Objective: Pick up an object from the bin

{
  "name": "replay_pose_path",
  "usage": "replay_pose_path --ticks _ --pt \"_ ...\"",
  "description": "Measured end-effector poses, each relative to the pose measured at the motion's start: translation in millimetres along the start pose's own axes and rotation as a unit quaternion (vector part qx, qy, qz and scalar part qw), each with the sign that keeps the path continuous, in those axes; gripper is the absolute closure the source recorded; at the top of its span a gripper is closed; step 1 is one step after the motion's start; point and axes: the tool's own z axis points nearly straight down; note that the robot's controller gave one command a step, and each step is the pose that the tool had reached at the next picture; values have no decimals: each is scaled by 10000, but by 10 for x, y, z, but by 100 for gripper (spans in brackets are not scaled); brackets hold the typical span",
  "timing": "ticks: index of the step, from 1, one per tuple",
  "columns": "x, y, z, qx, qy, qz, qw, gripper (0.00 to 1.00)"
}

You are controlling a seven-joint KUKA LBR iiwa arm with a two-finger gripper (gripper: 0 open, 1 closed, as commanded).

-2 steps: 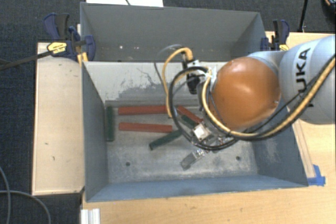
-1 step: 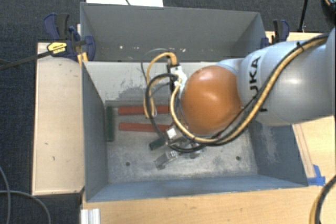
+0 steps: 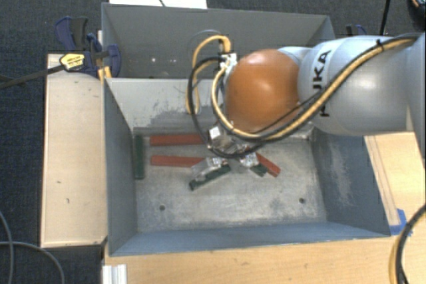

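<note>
Here, the gripper (image 3: 231, 159) is low over the middle of the bin (image 3: 219, 213), beneath the arm's orange wrist cover (image 3: 261, 90).

Risk, judged from this layout: the slanted dark green bar (image 3: 208, 175) lies just below and left of the gripper, while a short red piece (image 3: 268, 167) lies just to its right. A closure here could catch both, or only the end of one, which might then pivot and drop out on the lift. A second hazard is the bin floor: too deep a descent would press these thin, flat pieces against the metal rather than enclose them (they offer little height to grasp). The lower red bar (image 3: 174, 160) ends close to the green bar and could be nudged along with it.

Gripper state: cannot be told. The wrist cover and cables hide most of it, and nothing is seen held in it. It looks at or near contact with the dark green bar — which of the two is unclear.

Well apart, to the left: an upper red bar (image 3: 174, 140) and a green stick (image 3: 138, 156) along the left wall.
</note>
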Motion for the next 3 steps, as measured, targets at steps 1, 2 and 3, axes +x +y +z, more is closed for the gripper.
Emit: replay_pose_path --ticks 1,2,3 --pt "361 -177 195 -12 -6 -510 9987 0" --pt "-147 -162 119 -10 -17 -3171 9484 0" --pt "-1189 59 199 -34 -24 -2405 9706 0"
